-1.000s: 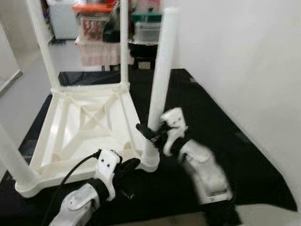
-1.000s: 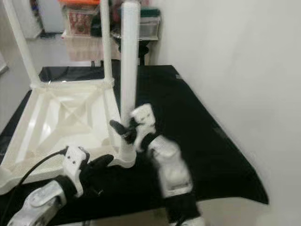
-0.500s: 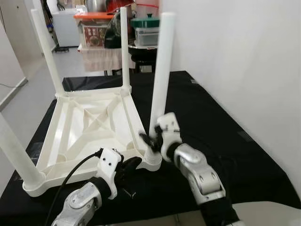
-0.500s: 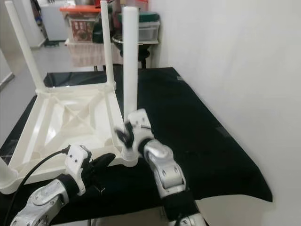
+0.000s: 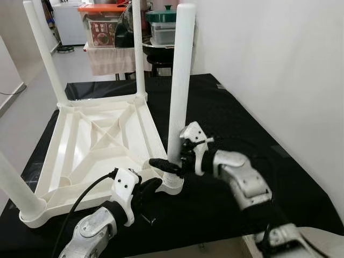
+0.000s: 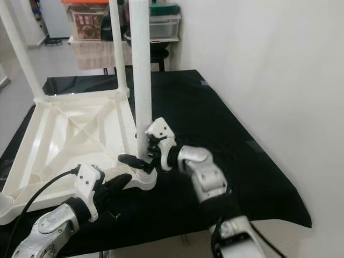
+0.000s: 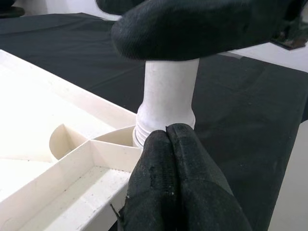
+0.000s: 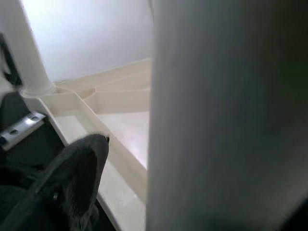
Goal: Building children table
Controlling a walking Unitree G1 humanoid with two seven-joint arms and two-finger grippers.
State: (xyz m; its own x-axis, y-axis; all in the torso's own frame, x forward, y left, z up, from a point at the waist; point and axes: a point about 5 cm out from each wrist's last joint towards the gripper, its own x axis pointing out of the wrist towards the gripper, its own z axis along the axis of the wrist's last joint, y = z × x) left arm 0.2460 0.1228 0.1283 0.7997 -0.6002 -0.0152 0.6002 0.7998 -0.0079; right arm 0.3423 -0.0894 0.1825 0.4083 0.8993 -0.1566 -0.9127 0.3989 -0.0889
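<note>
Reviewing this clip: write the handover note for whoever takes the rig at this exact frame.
Right gripper: fingers spread around the base of the near-right leg, not visibly clamped.
Left gripper: fingers shut together, tips at the table corner just below that leg's socket, holding nothing.
Upside-down white table top lies on the black mat; four legs stand upright in its corners.
Done: three legs are in place.
Left: whether the near-right leg is fully seated cannot be told; probably finish tightening it, then turn the table upright.
</note>
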